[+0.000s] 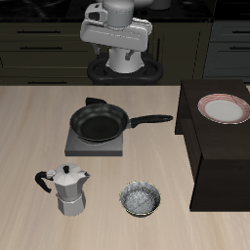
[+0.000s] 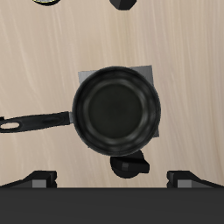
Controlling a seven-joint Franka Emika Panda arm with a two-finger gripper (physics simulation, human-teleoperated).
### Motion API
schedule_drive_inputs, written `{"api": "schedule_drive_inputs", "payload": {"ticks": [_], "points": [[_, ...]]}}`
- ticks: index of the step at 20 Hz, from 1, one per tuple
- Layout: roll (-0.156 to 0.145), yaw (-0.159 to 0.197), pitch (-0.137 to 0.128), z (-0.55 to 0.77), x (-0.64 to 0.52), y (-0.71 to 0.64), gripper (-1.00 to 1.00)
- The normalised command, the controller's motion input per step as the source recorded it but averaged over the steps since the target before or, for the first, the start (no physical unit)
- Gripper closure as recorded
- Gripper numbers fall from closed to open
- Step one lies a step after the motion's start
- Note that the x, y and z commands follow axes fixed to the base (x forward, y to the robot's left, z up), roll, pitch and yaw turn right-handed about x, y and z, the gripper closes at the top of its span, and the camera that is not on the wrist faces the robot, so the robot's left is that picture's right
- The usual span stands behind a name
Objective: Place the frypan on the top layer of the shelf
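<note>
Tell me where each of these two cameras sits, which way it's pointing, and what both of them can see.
Exterior view: in front of the table and above, facing the robot's base at the back; shows the arm, frypan on the burner plate, moka pot, bowl, shelf with plate.
Wrist view: on the gripper, looking straight down; only dark gripper parts show at the frame's edge.
Shared: the frypan, its handle, the burner plate and the table.

Even soft light, faint shadows, sharp low-resolution renders
</note>
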Motion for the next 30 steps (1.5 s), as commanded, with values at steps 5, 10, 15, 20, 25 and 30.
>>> {"api": "schedule_drive_inputs", "payload": {"ticks": [5, 10, 15, 20, 25, 30], "points": [[0.023, -0.108, 0.037, -0.14, 0.04, 0.16, -1.0], [0.087, -0.236, 0.027, -0.08, -0.02, 0.33, -1.0], [0.043, -0.143, -0.026, 0.08, -0.09, 0.19, -1.0], [0.05, -0.215, -0.05, 0.19, -0.02, 0.19, -1.0], [0.008, -0.186, -0.03, 0.04, 0.02, 0.03, -1.0], [0.013, -0.307, -0.021, -0.09, 0.04, -0.01, -1.0]]}}
